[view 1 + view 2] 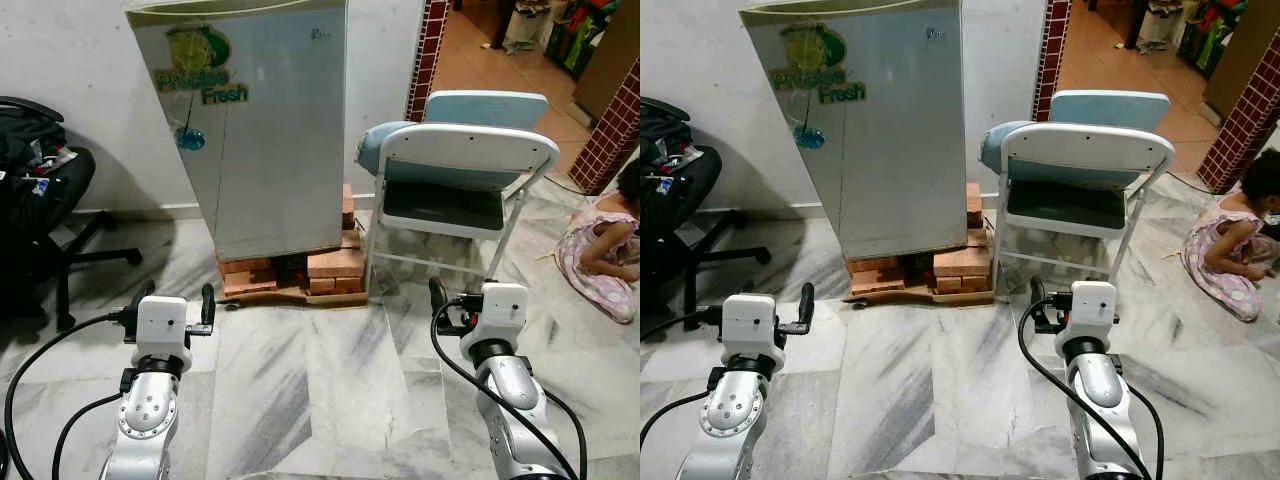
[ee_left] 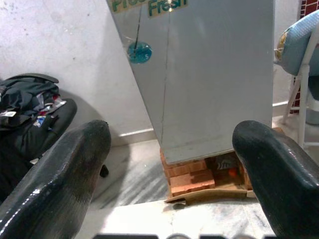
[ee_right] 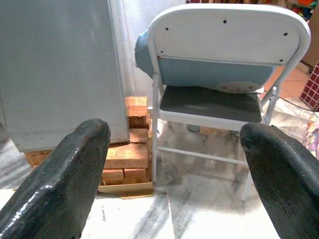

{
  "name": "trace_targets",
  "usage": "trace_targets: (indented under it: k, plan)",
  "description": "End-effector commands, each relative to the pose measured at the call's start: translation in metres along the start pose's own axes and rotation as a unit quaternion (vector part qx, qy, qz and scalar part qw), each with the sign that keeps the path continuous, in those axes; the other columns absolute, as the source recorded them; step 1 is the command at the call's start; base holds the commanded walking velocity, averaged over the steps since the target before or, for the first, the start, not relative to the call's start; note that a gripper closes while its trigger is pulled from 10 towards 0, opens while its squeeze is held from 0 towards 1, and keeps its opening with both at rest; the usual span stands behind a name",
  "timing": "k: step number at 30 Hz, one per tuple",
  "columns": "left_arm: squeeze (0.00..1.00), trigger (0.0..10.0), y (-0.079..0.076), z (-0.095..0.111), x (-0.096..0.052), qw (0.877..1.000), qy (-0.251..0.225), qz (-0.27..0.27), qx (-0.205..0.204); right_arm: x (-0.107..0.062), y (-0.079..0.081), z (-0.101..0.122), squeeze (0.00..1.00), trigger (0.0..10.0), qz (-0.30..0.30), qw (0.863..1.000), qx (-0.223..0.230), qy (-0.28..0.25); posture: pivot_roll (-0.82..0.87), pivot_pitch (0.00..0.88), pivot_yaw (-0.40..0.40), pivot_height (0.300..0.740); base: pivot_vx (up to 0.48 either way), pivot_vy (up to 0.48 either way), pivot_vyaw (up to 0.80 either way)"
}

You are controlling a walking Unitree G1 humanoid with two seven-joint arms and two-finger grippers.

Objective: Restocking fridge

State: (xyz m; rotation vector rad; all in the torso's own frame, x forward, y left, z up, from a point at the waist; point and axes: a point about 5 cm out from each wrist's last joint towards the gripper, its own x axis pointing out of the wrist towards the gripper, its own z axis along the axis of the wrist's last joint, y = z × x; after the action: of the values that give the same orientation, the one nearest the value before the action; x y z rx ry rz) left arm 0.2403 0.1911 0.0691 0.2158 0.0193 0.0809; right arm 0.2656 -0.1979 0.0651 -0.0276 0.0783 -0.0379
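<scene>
1. While my head camera looks down over the marble floor [image 1: 330,380], the fridge [image 1: 255,130] stands ahead of me against the wall, door shut, raised on a stack of bricks [image 1: 300,272].
2. Beside the fridge on my right stands a white folding chair [image 1: 455,190] with a bare dark grey seat; a second pale blue chair [image 1: 487,106] sits just behind it.
3. On the fridge's other side is a black office chair [image 1: 40,200] piled with dark clothing.
4. The head views also show a person [image 1: 605,245] sitting on the floor, well to the right of the fridge beyond the folding chair.
5. My left wrist camera shows the fridge door's lower part and the bricks closer up, with a blue sticker [image 2: 139,52] on the door.
6. My right wrist camera looks at the folding chair's back and the bricks at the fridge's corner.
7. My left gripper [image 1: 170,305] hovers low in front of the fridge, fingers [image 2: 65,174] spread wide, holding and touching nothing.
8. My right gripper [image 1: 1040,303] hangs in front of the folding chair, fingers [image 3: 70,174] also wide apart and empty.
</scene>
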Motion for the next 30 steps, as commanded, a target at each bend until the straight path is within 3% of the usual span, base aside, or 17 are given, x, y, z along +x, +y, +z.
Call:
trace_targets:
  k: [1, 14, 30]
  plan:
    - [0.00, 10.0, 0.002, 0.000, 0.001, 1.000, -0.002, 0.000, -0.001, 0.003, 0.001, 0.001, 0.00, 10.0, -0.001, 1.000, 0.000, -0.004, -0.05, 0.000, 0.067, 0.740, 0.000, 0.480, 0.00]
    - [0.00, 10.0, -0.002, 0.005, 0.004, 0.999, -0.024, -0.031, 0.007, 0.013, 0.014, 0.004, 0.00, 10.0, 0.014, 1.000, 0.002, -0.014, -0.05, 0.005, 0.067, 0.740, 0.000, 0.475, -0.63]
    - [0.00, 10.0, -0.002, 0.005, 0.006, 0.999, -0.023, -0.029, -0.009, 0.017, 0.015, 0.006, 0.00, 10.0, 0.019, 1.000, -0.004, -0.019, -0.04, 0.009, 0.050, 0.740, 0.304, 0.372, -0.80]
